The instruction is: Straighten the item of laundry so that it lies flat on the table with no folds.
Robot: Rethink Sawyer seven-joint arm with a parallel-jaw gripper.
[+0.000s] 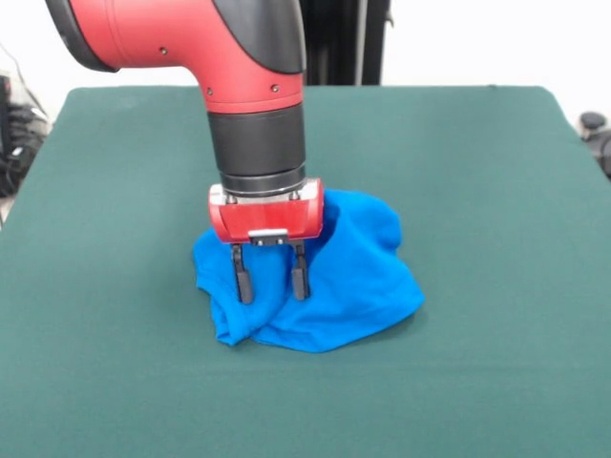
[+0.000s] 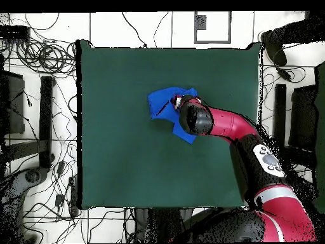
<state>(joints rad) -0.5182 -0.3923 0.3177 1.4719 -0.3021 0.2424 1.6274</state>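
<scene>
The task looks barely begun, to judge by how the cloth lies. Starting at the left of the front view, the dark green bench (image 1: 105, 286) is bare felt up to the bright blue T-shirt (image 1: 353, 277), which sits near the middle of the top as a crumpled mound, not a flat sheet. Its left edge is rolled under, a thick fold runs across the near side, and the right part humps up and drapes down to a rounded hem; no sleeve or neckline can be picked out. The pincer (image 1: 272, 277) hangs over the left part of the mound, its two dark fingers (image 1: 243, 280) spread apart with cloth showing between them, their tips at or just into the fabric; I cannot tell whether they press on it. From overhead the shirt shows as a small irregular patch partly hidden under the arm, well apart from every bench edge. Everything remains: opening out the folds and spreading the shirt flat. No brand, label or readable writing shows on the shirt, arm or bench.
</scene>
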